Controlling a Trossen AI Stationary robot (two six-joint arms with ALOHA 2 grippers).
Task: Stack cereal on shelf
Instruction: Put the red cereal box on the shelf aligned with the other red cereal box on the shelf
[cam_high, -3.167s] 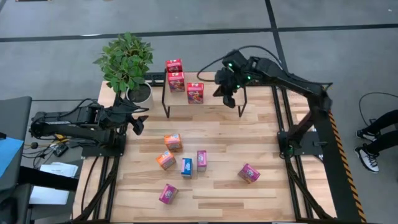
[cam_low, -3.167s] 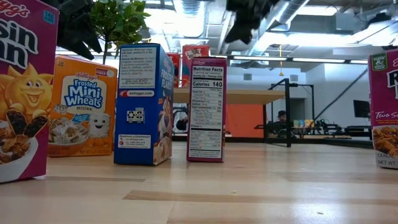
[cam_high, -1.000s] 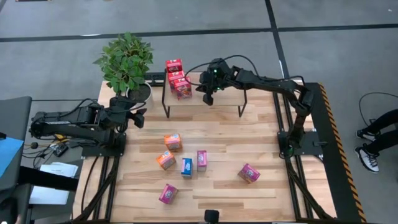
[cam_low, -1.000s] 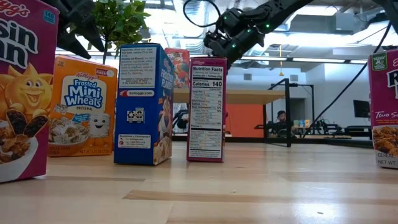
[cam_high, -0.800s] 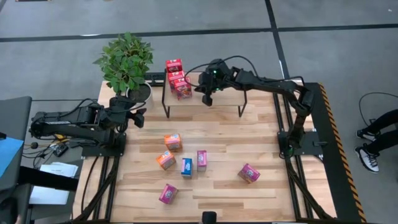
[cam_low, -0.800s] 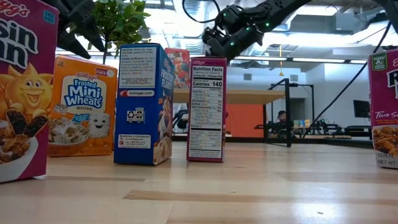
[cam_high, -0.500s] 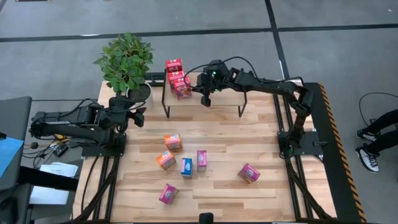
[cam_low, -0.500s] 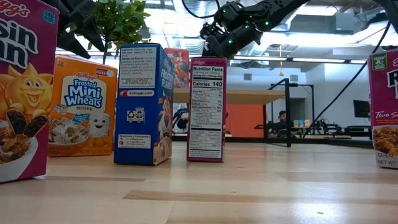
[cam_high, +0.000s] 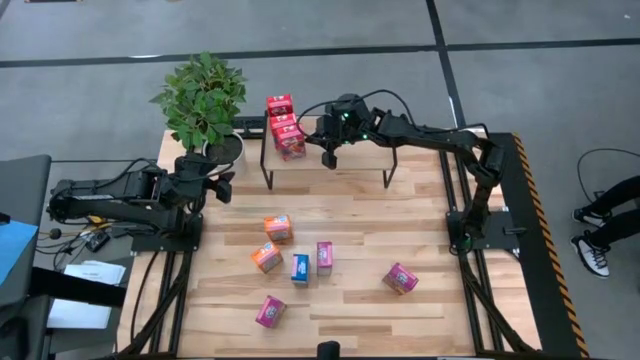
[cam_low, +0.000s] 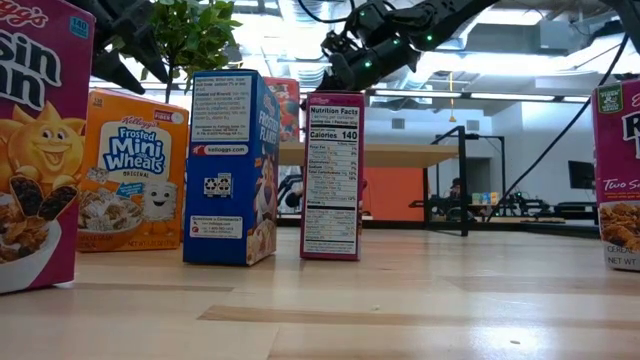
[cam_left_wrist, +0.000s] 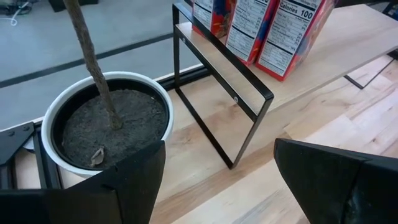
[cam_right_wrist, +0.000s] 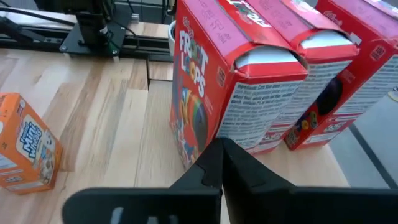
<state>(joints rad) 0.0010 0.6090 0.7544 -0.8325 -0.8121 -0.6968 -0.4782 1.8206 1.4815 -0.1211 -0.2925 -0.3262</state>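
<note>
A grey floor (cam_high: 520, 90) crossed by dark lines is seen around the plank desk (cam_high: 420, 230), with ceiling lights (cam_low: 500, 18) glowing beyond.

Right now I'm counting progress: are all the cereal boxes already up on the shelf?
No: the high view shows three red boxes on the shelf, while six more boxes remain on the tabletop.

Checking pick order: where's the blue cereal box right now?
High view: the blue cereal box stands mid-table, between an orange box and a magenta box.

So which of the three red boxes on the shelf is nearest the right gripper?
The front red box, last in the row; the right gripper, shut, sits beside it on the shelf.
</note>
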